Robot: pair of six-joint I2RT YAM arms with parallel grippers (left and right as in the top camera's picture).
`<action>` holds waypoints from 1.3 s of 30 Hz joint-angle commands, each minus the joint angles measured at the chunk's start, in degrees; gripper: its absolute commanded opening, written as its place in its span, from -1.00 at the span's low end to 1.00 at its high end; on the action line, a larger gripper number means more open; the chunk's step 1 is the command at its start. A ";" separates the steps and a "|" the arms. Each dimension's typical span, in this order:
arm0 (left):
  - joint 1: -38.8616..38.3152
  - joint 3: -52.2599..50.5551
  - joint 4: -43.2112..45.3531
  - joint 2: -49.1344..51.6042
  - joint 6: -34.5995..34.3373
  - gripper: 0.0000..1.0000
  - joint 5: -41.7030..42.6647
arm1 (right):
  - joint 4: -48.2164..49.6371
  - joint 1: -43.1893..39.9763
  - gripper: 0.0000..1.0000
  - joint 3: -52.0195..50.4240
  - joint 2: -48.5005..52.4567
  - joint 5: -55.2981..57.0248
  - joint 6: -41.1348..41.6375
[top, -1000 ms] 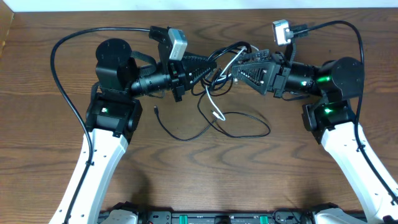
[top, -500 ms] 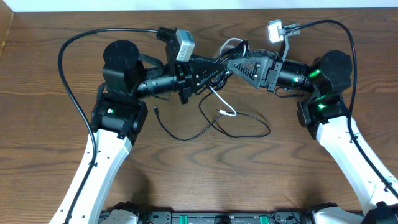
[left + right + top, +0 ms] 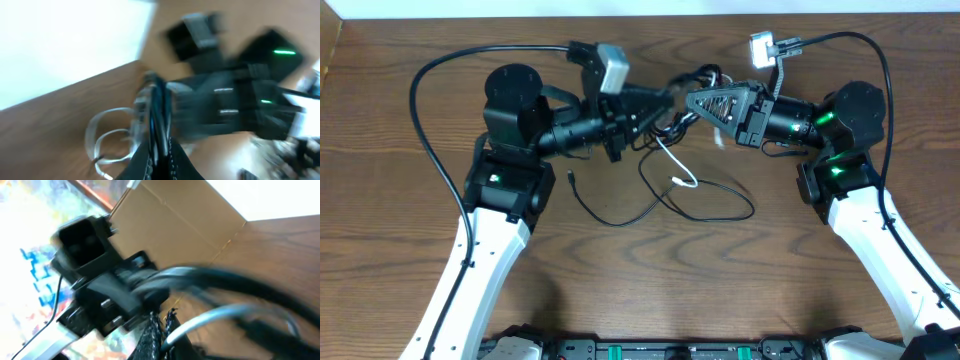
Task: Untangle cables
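The cables are bunched between my two grippers near the table's back edge. In the overhead view my left gripper (image 3: pixel 668 94) and right gripper (image 3: pixel 692 100) meet tip to tip at the tangle (image 3: pixel 682 84). A white cable (image 3: pixel 673 166) hangs down from it. Thin black cables (image 3: pixel 751 205) loop on the table below. In the blurred left wrist view my left gripper (image 3: pixel 160 157) is shut on a black cable (image 3: pixel 160 107), with white cable loops (image 3: pixel 97 137) at left. In the right wrist view my right gripper (image 3: pixel 161 326) is shut on the white cable (image 3: pixel 210 316).
A small black plug end (image 3: pixel 570 179) lies on the wood below the left arm. Thick black robot cables (image 3: pixel 430 150) arc round both arms. A cardboard box (image 3: pixel 180 225) stands beyond the table's edge in the right wrist view.
Both grippers have stayed close together at the tangle. The white cable's free end has shifted right. In the last half second the right gripper has shut, and the left is moving fast.
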 commanded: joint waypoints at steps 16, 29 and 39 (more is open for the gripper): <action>5.57 0.52 -24.20 0.04 7.98 -0.85 -44.09 | 33.31 -7.02 -0.98 0.70 0.24 -2.71 26.80; 7.80 0.46 -35.10 1.09 8.20 -0.85 -72.35 | 43.12 -22.23 -0.98 0.70 0.24 -2.69 39.23; 9.62 0.46 -34.84 1.88 7.80 -0.85 -67.93 | 43.45 -27.04 -0.98 0.70 0.24 -3.15 40.50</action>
